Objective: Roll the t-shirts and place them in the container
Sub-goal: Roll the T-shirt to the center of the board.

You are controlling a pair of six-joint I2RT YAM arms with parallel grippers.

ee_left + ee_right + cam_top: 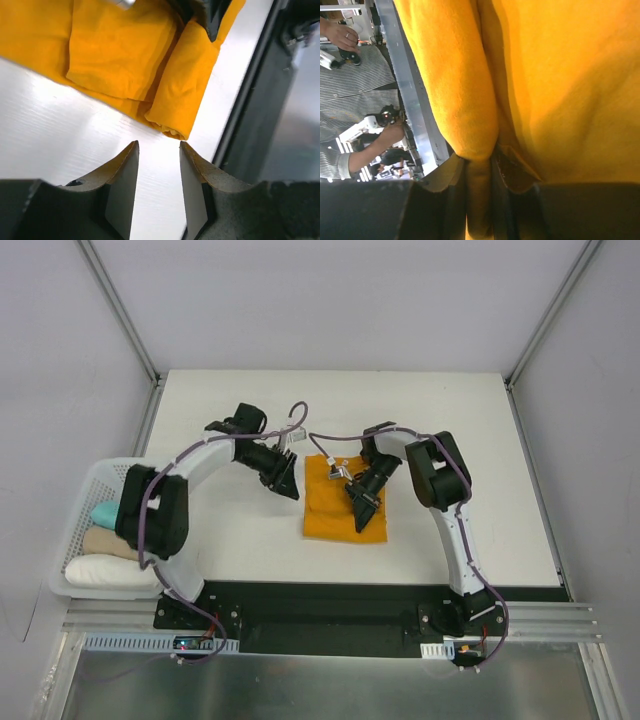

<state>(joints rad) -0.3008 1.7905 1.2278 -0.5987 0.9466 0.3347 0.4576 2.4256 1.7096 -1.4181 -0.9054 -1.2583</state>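
T-shirt [325, 512], mustard-orange and partly rolled, is laid mid-table [450, 440], partly covered from above by the right gripper [479, 162]. Only its wrist view shows it clamped on the roll. The left gripper [159, 146] is seen parted, empty, beside the roll's end. Basket [80, 515] of folded cloths is set at left.

Your L arm [200, 455] bends inward over the table, L fingers [122, 170] parted w/ nothing between, tips angled down. Your R arm [455, 530] arcs in opposite, R fingers [452, 190] pinched on a t-shirt [325, 510] fold.
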